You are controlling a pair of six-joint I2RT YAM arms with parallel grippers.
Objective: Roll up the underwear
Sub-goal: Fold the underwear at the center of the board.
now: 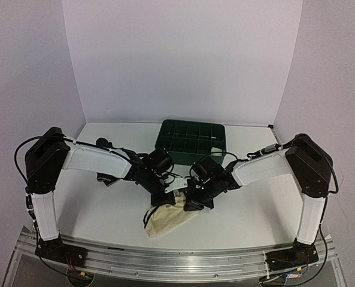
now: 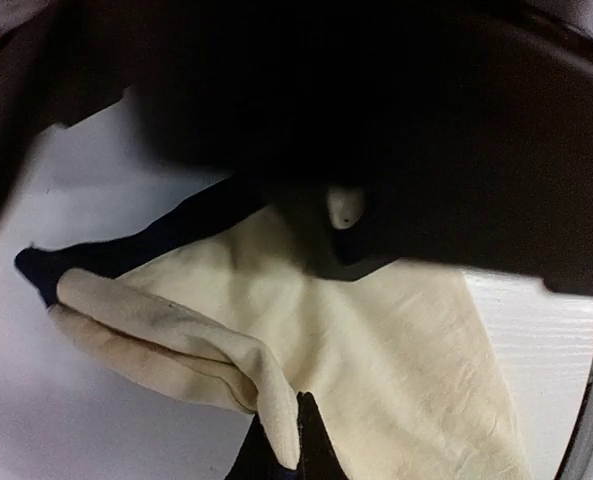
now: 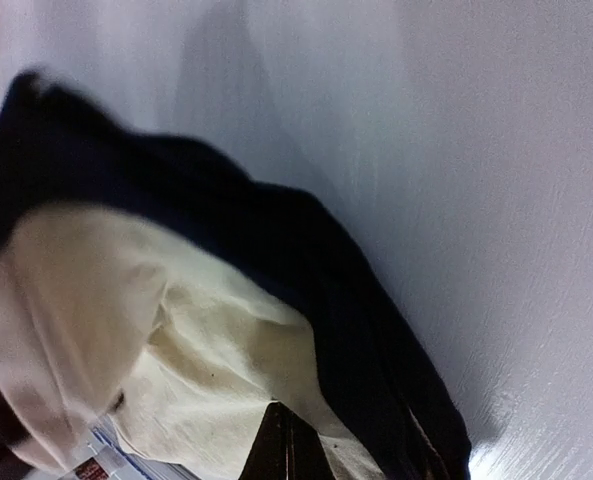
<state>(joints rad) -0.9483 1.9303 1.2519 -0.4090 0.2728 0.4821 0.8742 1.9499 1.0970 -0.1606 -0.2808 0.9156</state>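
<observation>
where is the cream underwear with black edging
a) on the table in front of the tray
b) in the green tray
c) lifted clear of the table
a: the cream underwear lies on the table in front of the green tray, with the left gripper and right gripper both shut on its far edge.

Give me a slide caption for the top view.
The left gripper and right gripper pinch the cream underwear, green tray behind.

The left arm (image 1: pixel 96 160) and right arm (image 1: pixel 261 167) have white shells, black joints, black cables.
</observation>
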